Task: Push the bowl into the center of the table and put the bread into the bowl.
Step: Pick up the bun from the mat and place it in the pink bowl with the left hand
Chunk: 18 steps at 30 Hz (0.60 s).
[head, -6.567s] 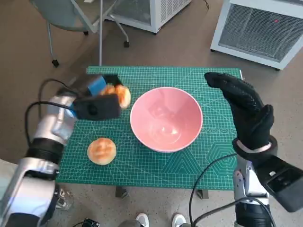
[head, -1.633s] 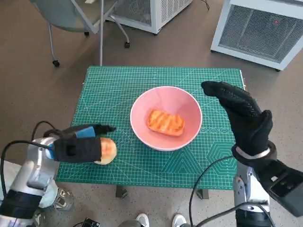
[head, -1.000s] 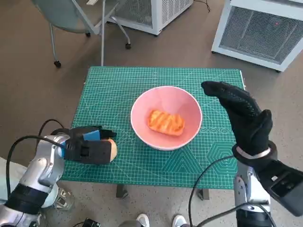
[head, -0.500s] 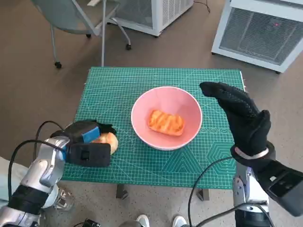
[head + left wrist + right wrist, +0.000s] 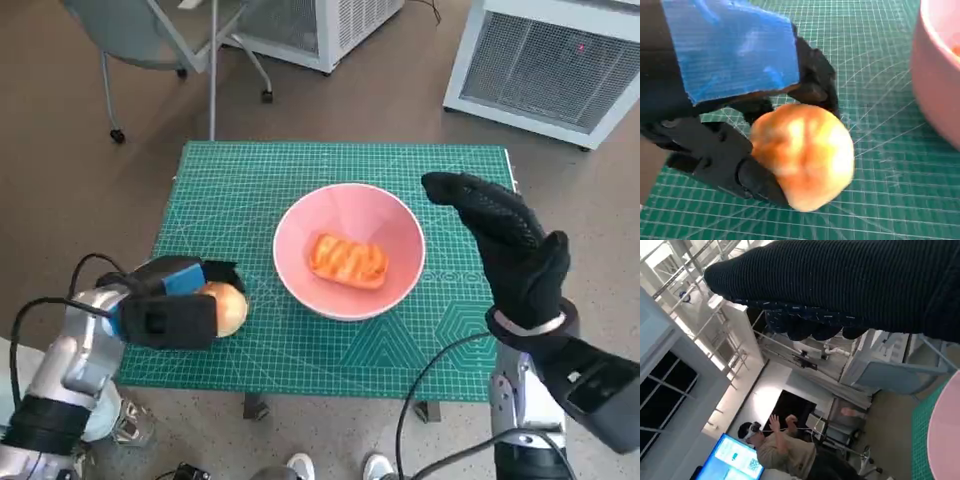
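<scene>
Your left hand [image 5: 170, 318] grips the round bun [image 5: 802, 155] at the desk's [image 5: 300, 170] near left corner. The bowl [image 5: 349, 249], already holding one bread [image 5: 347, 259], lies just beyond its fingertips, toward your right hand [image 5: 505, 245], which hovers spread and empty beside the bowl.

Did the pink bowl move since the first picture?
No. The pink bowl sits at the same spot on the green cutting mat; only a bread now lies inside.
</scene>
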### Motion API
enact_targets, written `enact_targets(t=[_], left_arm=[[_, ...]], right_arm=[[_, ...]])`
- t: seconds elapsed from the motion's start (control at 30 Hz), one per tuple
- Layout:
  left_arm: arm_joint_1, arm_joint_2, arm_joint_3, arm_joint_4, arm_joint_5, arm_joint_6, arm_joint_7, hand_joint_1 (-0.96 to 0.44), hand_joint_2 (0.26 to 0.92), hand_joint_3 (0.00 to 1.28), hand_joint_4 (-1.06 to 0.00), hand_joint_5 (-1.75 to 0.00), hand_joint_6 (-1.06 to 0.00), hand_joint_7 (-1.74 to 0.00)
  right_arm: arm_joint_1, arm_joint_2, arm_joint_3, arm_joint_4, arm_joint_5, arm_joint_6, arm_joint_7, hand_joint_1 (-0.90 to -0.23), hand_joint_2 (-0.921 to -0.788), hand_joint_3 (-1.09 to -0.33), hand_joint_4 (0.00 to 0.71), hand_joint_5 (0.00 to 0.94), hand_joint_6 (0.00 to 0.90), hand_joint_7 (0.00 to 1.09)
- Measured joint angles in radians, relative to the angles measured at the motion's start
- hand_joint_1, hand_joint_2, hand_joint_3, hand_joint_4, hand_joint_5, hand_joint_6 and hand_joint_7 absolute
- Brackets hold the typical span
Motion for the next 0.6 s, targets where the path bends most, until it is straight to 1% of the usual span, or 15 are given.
enact_targets(t=[0.17,0.3,0.43,0.6], left_arm=[[-0.028,-0.001,0.060,-0.048,-0.059,0.031,-0.014,0.00,0.910,0.03,-0.78,-1.03,-0.67,-1.17],[-0.067,-0.014,0.107,-0.104,-0.090,0.078,-0.003,0.00,0.910,0.03,-0.77,-1.04,-0.67,-1.16],[-0.110,-0.053,0.134,-0.168,-0.094,0.118,0.045,0.00,0.908,0.02,-0.78,-1.04,-0.68,-1.14],[-0.168,-0.124,0.132,-0.242,-0.074,0.137,0.132,0.00,0.900,0.02,-0.81,-1.02,-0.71,-1.10]], right_arm=[[-0.001,0.000,-0.001,0.007,0.000,0.000,0.000,-0.685,-0.921,-0.694,0.066,0.000,-0.001,0.45],[-0.004,0.000,-0.003,0.014,0.000,-0.002,0.000,-0.686,-0.921,-0.693,0.068,0.001,-0.001,0.45],[-0.010,0.001,-0.003,0.023,-0.001,-0.004,0.000,-0.686,-0.921,-0.693,0.068,0.001,-0.001,0.46],[-0.014,0.003,-0.002,0.033,-0.004,-0.009,0.000,-0.690,-0.921,-0.692,0.069,0.001,-0.001,0.46]])
